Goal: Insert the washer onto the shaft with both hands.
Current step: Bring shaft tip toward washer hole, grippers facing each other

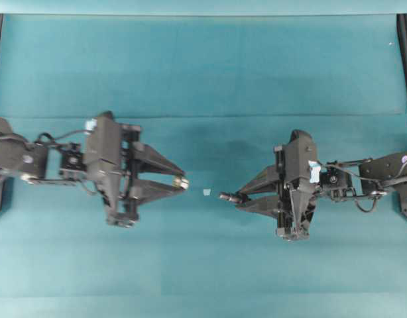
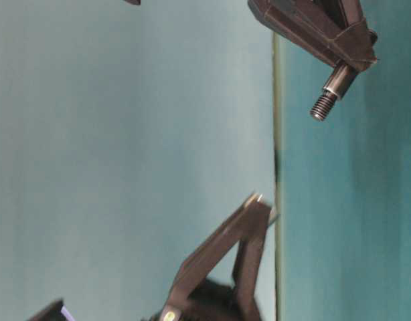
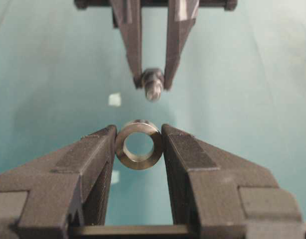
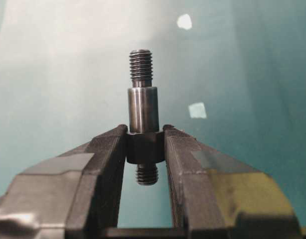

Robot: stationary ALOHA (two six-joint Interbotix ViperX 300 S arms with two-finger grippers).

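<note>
Left gripper [image 3: 139, 149] pinches the small silvery metal ring washer [image 3: 139, 145]; right gripper [image 4: 145, 144] clamps the dark stepped steel shaft [image 4: 142, 112]; align hole with threaded tip first, then close the gap slowly

From overhead we see the left hand [image 1: 184, 180] on the left and the right hand [image 1: 233, 197] on the right, tips facing, apart across the desk [image 1: 203, 66]. The washer [image 3: 139, 144] sits between the left fingertips, the shaft [image 4: 143, 127] between the right ones. A tape scrap [image 1: 206, 192] lies on the desk between the hands.
</note>
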